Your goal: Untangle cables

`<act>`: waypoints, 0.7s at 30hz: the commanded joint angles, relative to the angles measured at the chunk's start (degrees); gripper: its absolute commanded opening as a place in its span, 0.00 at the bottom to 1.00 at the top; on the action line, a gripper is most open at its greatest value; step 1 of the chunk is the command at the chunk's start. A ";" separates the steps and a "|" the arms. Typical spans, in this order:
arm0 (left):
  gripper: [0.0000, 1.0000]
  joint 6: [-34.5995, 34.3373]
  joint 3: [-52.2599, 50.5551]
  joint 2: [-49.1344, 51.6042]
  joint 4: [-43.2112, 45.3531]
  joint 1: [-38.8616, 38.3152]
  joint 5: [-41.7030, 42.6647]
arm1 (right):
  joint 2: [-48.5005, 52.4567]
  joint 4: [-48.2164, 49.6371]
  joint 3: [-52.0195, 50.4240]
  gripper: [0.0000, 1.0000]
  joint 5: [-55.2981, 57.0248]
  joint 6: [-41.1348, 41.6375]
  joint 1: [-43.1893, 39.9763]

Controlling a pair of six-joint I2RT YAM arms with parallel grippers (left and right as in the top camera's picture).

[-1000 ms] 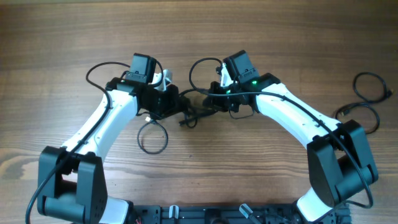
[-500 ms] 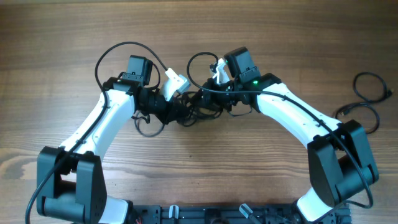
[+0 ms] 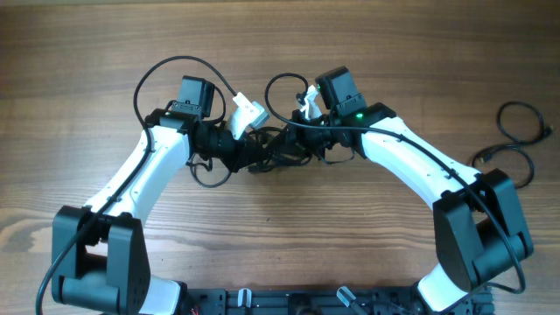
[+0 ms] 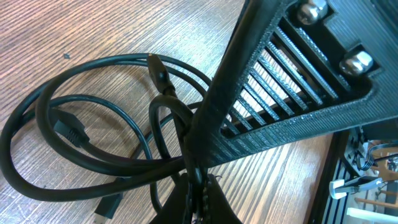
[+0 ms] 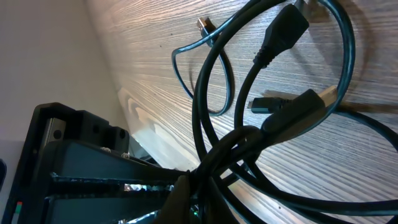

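Observation:
The cables (image 3: 267,157) form a black tangle at the middle of the table, stretched between both grippers. My left gripper (image 3: 252,152) is shut on one strand from the left; in the left wrist view its jaws (image 4: 200,193) pinch a strand, with loose loops and a plug (image 4: 68,132) lying on the wood beyond. My right gripper (image 3: 293,144) is shut on the bundle from the right. The right wrist view shows its jaws (image 5: 202,196) closed round several strands, and plugs (image 5: 285,31) hang free above the table. The two grippers nearly touch.
Another thin black cable (image 3: 503,151) lies loose at the far right of the table. The left arm's own thick wire (image 3: 175,63) arches above that arm. The right gripper's black ribbed body (image 4: 292,81) fills the upper right of the left wrist view.
Since a second ago my left gripper has turned. The loop that lay on the table below it has been drawn up a little toward the bundle. Little has shifted over the last half second.

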 commanded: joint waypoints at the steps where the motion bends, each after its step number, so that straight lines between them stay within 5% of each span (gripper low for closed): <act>1: 0.04 -2.86 0.22 -0.74 1.64 -0.20 3.30 | -0.46 -1.16 -0.11 0.04 2.56 -6.14 0.37; 15: 0.04 -6.01 0.22 -0.74 3.61 1.11 3.30 | -0.44 -5.09 -6.47 0.04 19.56 -8.41 -2.23; 18: 0.04 -11.89 0.22 -0.74 5.22 2.91 3.32 | -0.44 -6.86 -6.47 0.04 21.40 -9.40 -2.89; 21: 0.04 -15.82 0.22 -0.74 7.80 7.39 12.94 | -0.44 -7.32 -6.54 0.04 22.29 -10.67 -3.67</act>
